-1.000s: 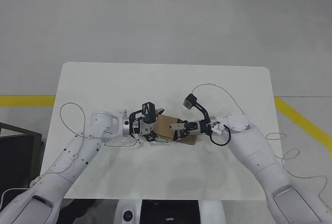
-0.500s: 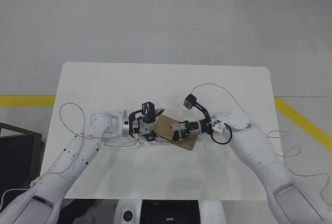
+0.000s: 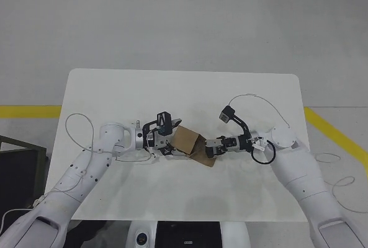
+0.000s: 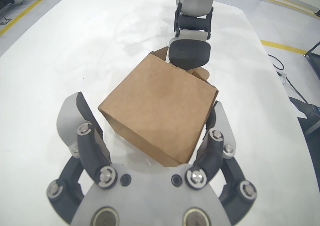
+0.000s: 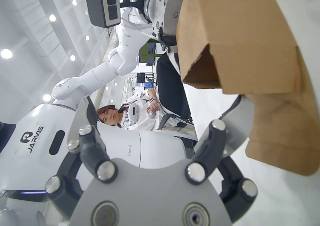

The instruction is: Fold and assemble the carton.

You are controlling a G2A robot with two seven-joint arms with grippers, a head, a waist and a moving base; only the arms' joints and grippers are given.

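Seen from above, a strip of yellow floor tape (image 3: 22, 111) lies beyond the 9 o'clock edge of the white rounded-corner table (image 3: 109, 93). A thin white cable (image 3: 78, 124) loops over the tabletop beside the left arm.

The left gripper (image 4: 148, 105) sits just at 9 o'clock of the table's middle, and its arm runs off toward 7 o'clock. Its jaws stand apart around the near end of the brown cardboard carton (image 3: 187, 141). In the left wrist view one of its fingers (image 4: 217, 122) touches a corner of the carton. The other stands clear of the carton's side, with bare table between them.

The carton lies at about the middle of the table, standing as a box shape. Its length runs from 10 o'clock to 4 o'clock. The end facing 4 o'clock is open, and a loose flap sticks out from it.

The right gripper (image 5: 163, 103) is right at that end, at 3 to 4 o'clock of the carton, and its arm leads away toward 4 o'clock. Its jaws are spread wide and clamp nothing. In the left wrist view one black pad sits at the carton's far upper edge, though actual contact cannot be made out. In the right wrist view the other finger is in full view in front of the flap's edge.
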